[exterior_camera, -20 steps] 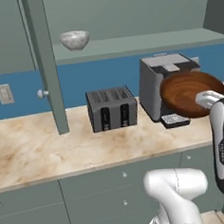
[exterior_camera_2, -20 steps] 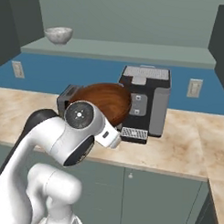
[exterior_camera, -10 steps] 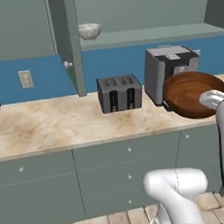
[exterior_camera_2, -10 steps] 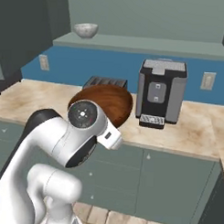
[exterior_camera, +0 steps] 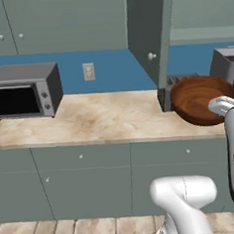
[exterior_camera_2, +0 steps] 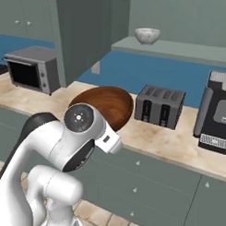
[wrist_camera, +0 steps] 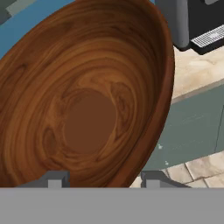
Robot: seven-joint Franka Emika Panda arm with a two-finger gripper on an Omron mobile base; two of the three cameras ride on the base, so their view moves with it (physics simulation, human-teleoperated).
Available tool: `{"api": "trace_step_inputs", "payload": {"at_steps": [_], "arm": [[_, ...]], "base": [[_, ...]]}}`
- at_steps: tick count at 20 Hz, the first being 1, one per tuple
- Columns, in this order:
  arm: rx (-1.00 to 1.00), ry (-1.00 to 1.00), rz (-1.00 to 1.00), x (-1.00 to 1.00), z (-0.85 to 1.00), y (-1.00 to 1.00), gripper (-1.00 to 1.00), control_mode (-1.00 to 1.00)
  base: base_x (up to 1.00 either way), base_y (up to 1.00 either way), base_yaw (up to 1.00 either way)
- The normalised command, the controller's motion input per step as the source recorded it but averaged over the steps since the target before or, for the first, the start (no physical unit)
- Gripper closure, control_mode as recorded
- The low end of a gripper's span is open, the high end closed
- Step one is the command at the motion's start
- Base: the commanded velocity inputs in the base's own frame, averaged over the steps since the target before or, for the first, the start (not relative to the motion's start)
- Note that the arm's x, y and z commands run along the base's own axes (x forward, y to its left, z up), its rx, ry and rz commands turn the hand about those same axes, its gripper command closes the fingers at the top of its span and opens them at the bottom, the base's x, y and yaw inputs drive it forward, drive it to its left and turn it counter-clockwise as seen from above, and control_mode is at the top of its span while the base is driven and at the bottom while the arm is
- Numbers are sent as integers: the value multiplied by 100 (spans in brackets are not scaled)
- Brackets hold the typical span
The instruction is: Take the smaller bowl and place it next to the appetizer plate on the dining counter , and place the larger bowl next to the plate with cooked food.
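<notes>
Setting: simulated kitchen, long beige marble counter [exterior_camera: 99, 118] on grey-green cabinets, blue wall behind.
Larger bowl [exterior_camera: 203, 100]: deep, glossy, reddish-brown wood; carried in the air in front of the counter, tipped on its side with the open mouth facing the arm.
Hand [wrist_camera: 99, 179]: closed on the larger bowl's rim, one dark fingertip inside the wall and one outside, at the bottom of the hand view.
Handling, as a judgement: rigid and fairly weighty for its width; polished surface likely slippery; a rim pinch leaves the mass hanging off one side, so apt to swing or slip if moved fast. Not fragile like ceramic, though a drop could still be rough.
Where to hold, as a judgement: the rim wall is the only place narrow enough for two fingers; present grip suits, best kept deep over the lip.
Smaller bowl [exterior_camera_2: 147, 35]: grey-white, marbled, sitting upright on a high shelf [exterior_camera_2: 181, 49] above the toaster [exterior_camera_2: 159, 106], well apart from the arm.
Other things: toaster oven at the counter's left end; coffee machine [exterior_camera_2: 217, 117] at its right end.
Hidden or unclear: bowl's outer underside; exact fingertip contact, cut off at the frame's bottom; coffee machine cut by the frame edge; placing spot beside the plate with cooked food impossible to judge from here.
</notes>
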Motion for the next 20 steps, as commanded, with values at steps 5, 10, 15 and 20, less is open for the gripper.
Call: {"api": "trace_step_inputs", "payload": {"at_steps": [5,10,15,20], "arm": [[0,0,0,0,0,0,100,100],[0,0,0,0,0,0,100,100],[0,0,0,0,0,0,100,100],[0,0,0,0,0,0,100,100]], "base": [[-26,26,50],[-35,30,58],[-10,44,63],[-1,44,65]]}}
